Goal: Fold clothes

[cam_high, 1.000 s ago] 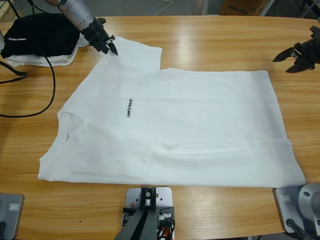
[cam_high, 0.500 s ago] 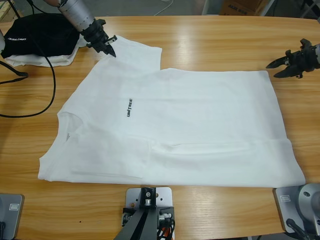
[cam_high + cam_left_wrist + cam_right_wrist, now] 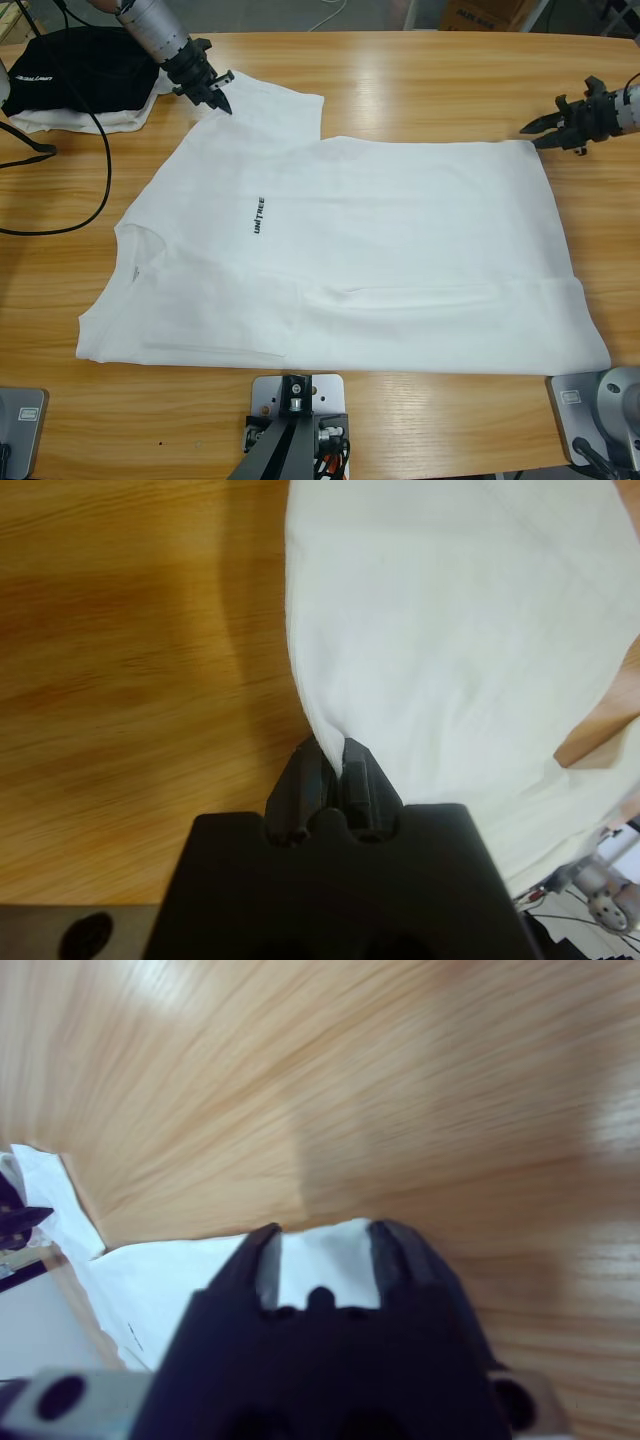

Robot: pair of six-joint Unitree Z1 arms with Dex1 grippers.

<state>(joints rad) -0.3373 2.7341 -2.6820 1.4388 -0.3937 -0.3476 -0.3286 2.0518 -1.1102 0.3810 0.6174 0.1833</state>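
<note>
Left gripper (image 3: 222,99): jaws clenched on the sleeve edge of the large white cotton T-shirt (image 3: 380,250), at its far left corner.
Right gripper (image 3: 537,130): jaws parted, just at the shirt's far right corner, white cloth between them in the wrist view.
T-shirt: spread flat across the long wooden table (image 3: 430,80), print upward.
Black garment (image 3: 80,70): folded, to the left of the left gripper.

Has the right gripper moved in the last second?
Yes. The right gripper moved left toward the T-shirt, now beside its upper right corner.
</note>
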